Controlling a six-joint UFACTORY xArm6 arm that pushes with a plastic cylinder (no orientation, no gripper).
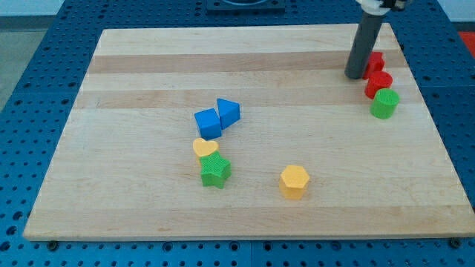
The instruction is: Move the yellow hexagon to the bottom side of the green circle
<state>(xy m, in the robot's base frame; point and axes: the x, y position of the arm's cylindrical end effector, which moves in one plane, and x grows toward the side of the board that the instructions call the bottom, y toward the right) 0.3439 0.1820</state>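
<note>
The yellow hexagon (294, 182) lies on the wooden board (133, 81) below the middle, toward the view's bottom. The green circle (384, 104) stands near the board's right edge, far up and to the right of the hexagon. My tip (355, 76) rests on the board at the upper right, just left of two red blocks and a little up and left of the green circle. It touches neither the hexagon nor the green circle.
Two red blocks (378, 83) sit side by side along the right edge just above the green circle. A blue cube (207, 122) and a blue triangular block (228, 112) lie mid-board. A yellow heart (205, 148) touches a green star (215, 171) below them.
</note>
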